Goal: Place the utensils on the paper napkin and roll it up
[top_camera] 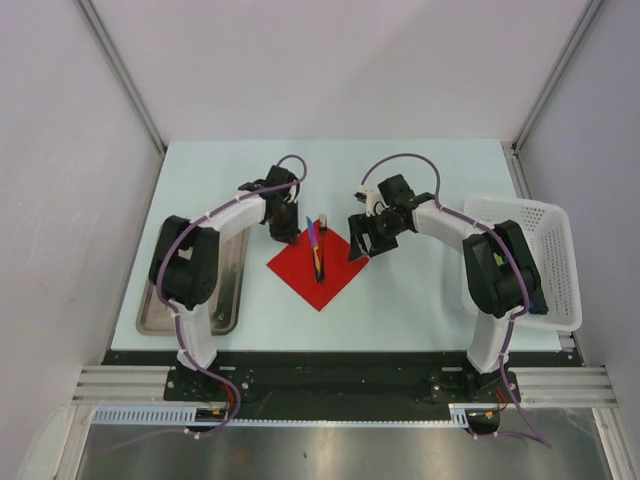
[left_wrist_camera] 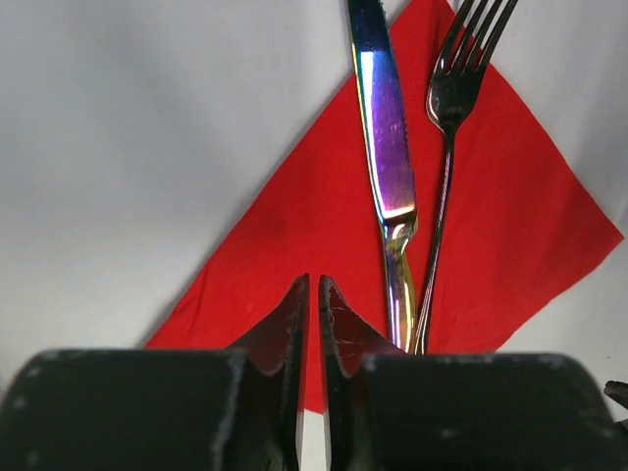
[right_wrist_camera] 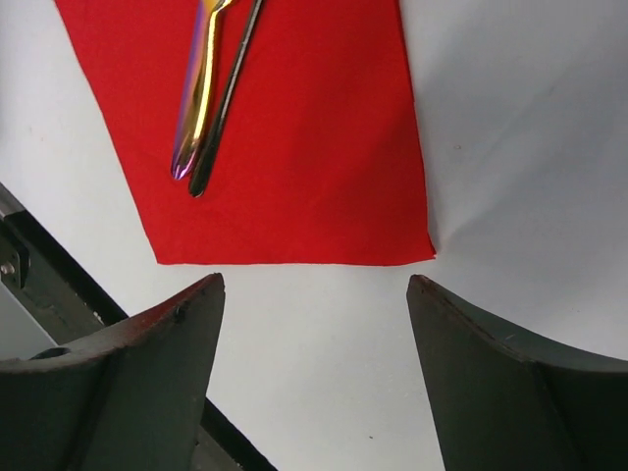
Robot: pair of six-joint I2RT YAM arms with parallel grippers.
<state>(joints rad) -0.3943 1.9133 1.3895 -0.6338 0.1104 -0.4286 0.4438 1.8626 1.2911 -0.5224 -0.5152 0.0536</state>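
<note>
Red paper napkin (top_camera: 318,285) spread flat on the pale table (top_camera: 420,190), turned as a diamond, midway between the two arms. On it, an iridescent knife (left_wrist_camera: 385,147) and a dark fork (left_wrist_camera: 446,186) side by side along its middle, close together and almost touching at the handles. Handle ends resting on the red paper; blade tip and tines reaching past the far corner onto the bare table. Left gripper (left_wrist_camera: 313,285) down at the middle of the napkin's far-left edge, fingers pressed nearly together with just a thin slit between, tips over the red edge. Whether any paper nipped in that slit: impossible to tell. Right gripper (right_wrist_camera: 314,285) at the napkin's right corner, fingers spread wide apart, only bare table between them, tips just short of the paper's edge in the wrist view, not touching it. Knife and fork gripped by neither; knife handle lying just beside the left gripper's fingers in its wrist view. Off to the left, partly under the left arm, a flat metal tray (top_camera: 232,290). At the table's right edge, beside the right arm, a white lattice basket (top_camera: 560,260)
</note>
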